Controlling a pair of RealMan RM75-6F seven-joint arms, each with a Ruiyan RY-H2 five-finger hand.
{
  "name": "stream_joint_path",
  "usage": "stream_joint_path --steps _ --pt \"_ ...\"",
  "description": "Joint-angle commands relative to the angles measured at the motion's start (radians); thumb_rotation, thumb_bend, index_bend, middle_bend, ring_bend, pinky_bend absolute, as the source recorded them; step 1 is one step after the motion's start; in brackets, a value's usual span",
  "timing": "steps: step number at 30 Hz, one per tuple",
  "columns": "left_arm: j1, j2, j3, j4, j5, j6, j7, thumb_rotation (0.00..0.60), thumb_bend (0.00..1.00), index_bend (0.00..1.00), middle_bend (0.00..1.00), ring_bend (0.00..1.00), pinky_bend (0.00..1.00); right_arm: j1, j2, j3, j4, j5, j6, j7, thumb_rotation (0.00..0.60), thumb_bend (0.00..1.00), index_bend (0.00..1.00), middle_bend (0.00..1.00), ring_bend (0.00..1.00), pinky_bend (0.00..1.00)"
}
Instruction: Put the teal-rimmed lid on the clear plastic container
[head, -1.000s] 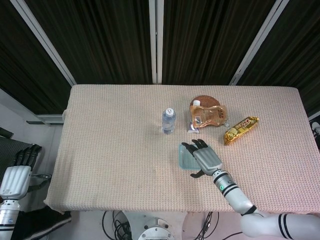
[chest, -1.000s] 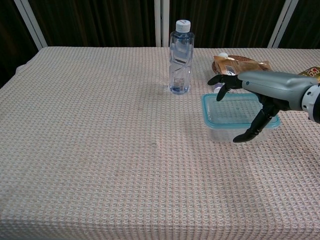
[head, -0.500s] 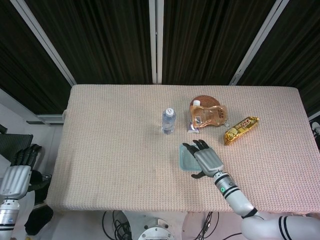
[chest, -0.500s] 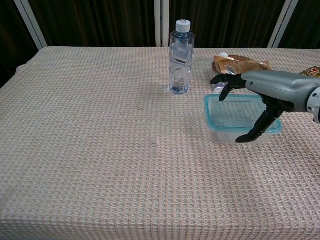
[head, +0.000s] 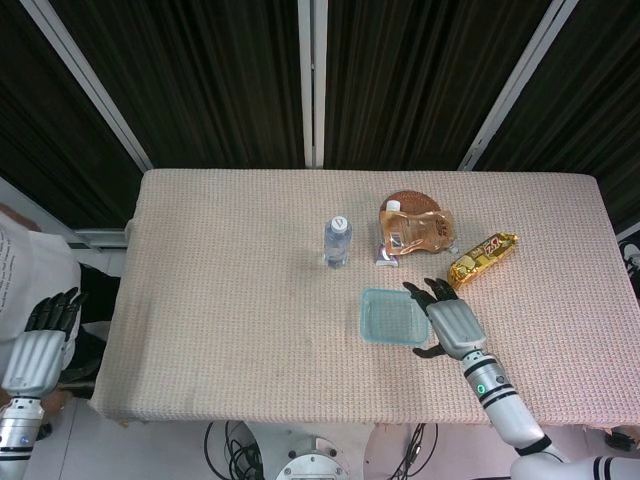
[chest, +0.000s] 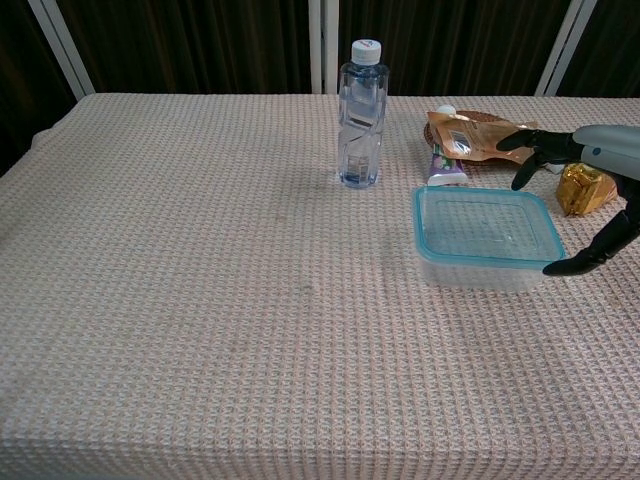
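Observation:
The clear plastic container (head: 388, 318) (chest: 486, 258) stands right of the table's middle with the teal-rimmed lid (chest: 487, 224) lying flat on top of it. My right hand (head: 450, 320) (chest: 592, 198) hovers just off the container's right side, fingers spread, holding nothing. Its thumb tip (chest: 560, 268) is close to the container's near right corner; whether it touches I cannot tell. My left hand (head: 38, 347) hangs off the table's left edge, above table level, fingers apart and empty.
A water bottle (head: 337, 241) (chest: 361, 113) stands upright behind the container. An orange pouch (head: 415, 229) on a brown plate lies behind it, with a small purple sachet (chest: 444, 166) and a gold snack pack (head: 481, 259) to the right. A person in white (head: 25, 270) stands at far left.
My right hand has pulled away to the right, off the lid, which stays on the container. A person in white has come into view at the far left.

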Motion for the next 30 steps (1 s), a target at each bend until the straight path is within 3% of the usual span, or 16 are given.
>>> stream_joint_path --steps 1,8,14,21,30 --pt "0.001 0.001 0.001 -0.002 0.000 0.001 0.001 0.600 0.00 0.03 0.00 0.00 0.07 0.003 -0.015 0.002 0.034 0.024 -0.038 0.012 0.600 0.00 0.00 0.22 0.00 0.00" --pt "0.006 0.002 0.003 -0.003 -0.004 0.004 0.000 0.600 0.00 0.03 0.00 0.00 0.07 0.012 -0.040 0.007 0.070 0.054 -0.078 0.003 0.600 0.00 0.00 0.22 0.00 0.00" --pt "0.007 0.003 0.001 -0.002 -0.002 0.008 -0.001 0.600 0.00 0.03 0.00 0.00 0.07 -0.020 -0.018 0.013 0.041 -0.010 -0.021 0.028 0.600 0.00 0.00 0.22 0.00 0.00" --pt "0.003 0.000 -0.010 -0.004 0.005 0.024 0.002 0.600 0.00 0.03 0.00 0.00 0.07 -0.128 0.061 0.000 0.015 -0.183 0.184 0.077 0.600 0.00 0.00 0.17 0.00 0.00" --pt "0.017 -0.012 -0.019 -0.029 0.005 0.064 0.020 0.600 0.00 0.03 0.00 0.00 0.07 -0.329 0.146 -0.075 0.108 -0.429 0.478 0.264 0.600 0.00 0.00 0.03 0.00 0.00"
